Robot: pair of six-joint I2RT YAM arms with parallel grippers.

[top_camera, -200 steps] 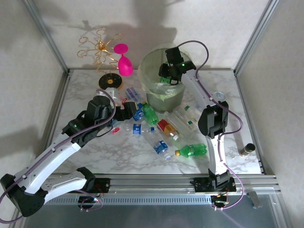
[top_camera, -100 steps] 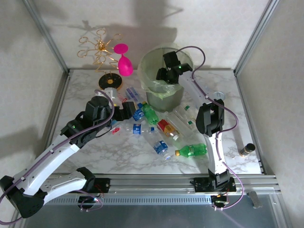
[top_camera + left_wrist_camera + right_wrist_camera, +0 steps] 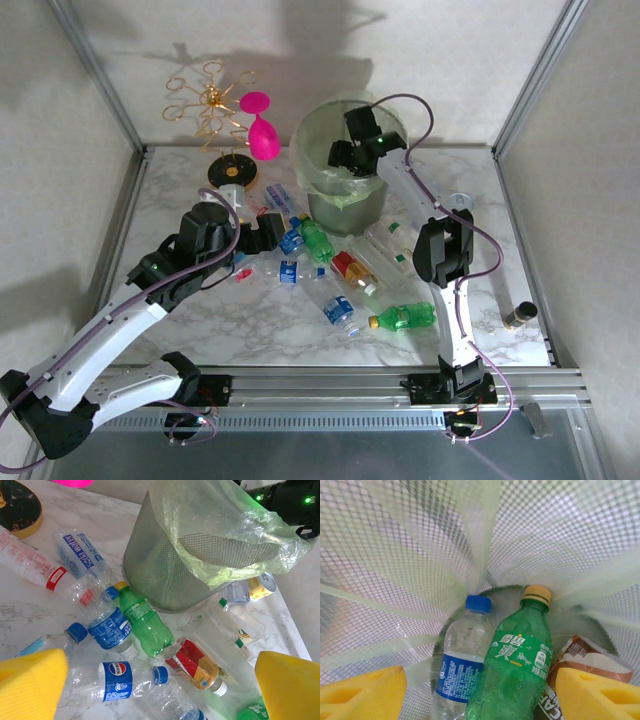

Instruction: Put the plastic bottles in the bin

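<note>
The bin (image 3: 345,208), a grey mesh basket lined with a pale green bag, stands at the back of the table. My right gripper (image 3: 348,158) hangs open inside its mouth. Under that gripper (image 3: 481,692), a green bottle (image 3: 520,665), a clear blue-labelled bottle (image 3: 462,665) and a brown packet (image 3: 580,660) lie loose on the bin's floor. Several plastic bottles lie in front of the bin (image 3: 160,565): a green one (image 3: 145,625), a Pepsi one (image 3: 117,680), a red-labelled one (image 3: 197,665). My left gripper (image 3: 160,685) hovers open above them, beside the pile (image 3: 272,232).
A pink goblet (image 3: 262,135) and a gold wire rack (image 3: 212,110) stand at the back left. A can with a yellow label (image 3: 261,585) lies right of the bin. Another green bottle (image 3: 405,317) lies near the front. A small dark bottle (image 3: 520,315) stands at the right edge.
My right gripper has moved slightly down in the bin and its jaws have opened. The left arm has stayed still.
</note>
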